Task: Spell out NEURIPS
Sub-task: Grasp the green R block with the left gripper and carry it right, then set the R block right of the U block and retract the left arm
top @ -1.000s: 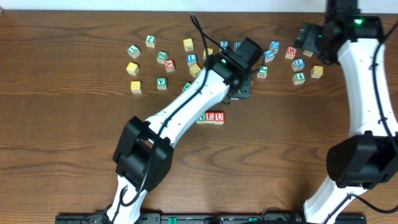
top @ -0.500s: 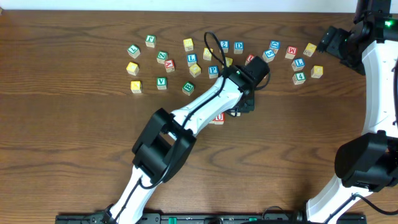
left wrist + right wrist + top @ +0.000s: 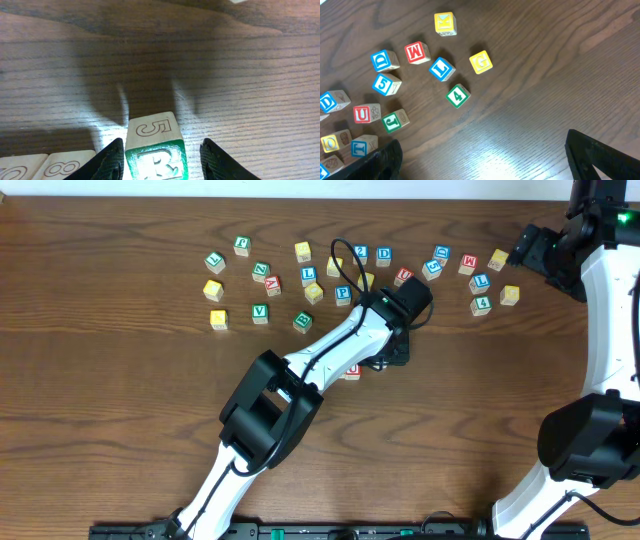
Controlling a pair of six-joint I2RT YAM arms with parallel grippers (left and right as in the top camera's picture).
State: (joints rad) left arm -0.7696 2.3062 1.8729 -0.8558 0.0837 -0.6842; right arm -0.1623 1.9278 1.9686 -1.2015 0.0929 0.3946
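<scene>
Your left gripper (image 3: 162, 150) is low over the table (image 3: 225, 60), with the R block (image 3: 156, 162) between its fingers (image 3: 111, 161). The fingers are a little spread. A thin gap shows beside the block, so they are not squeezing it.

The R block sits flat with its green R facing up. Two more blocks (image 3: 47, 167) sit just left of the R block, a little nearer to you than it. I think the R block goes there because R comes after U in the word.

Only the left wrist view shows you that gap. From overhead the arm hides the R block, and just a red U block (image 3: 352, 370) peeks out to its left. The overhead view does show the loose blocks (image 3: 308, 276) beyond the R block.

Your right gripper (image 3: 482, 142) is far right of the R block. Its fingers are spread wide and hold nothing.
</scene>
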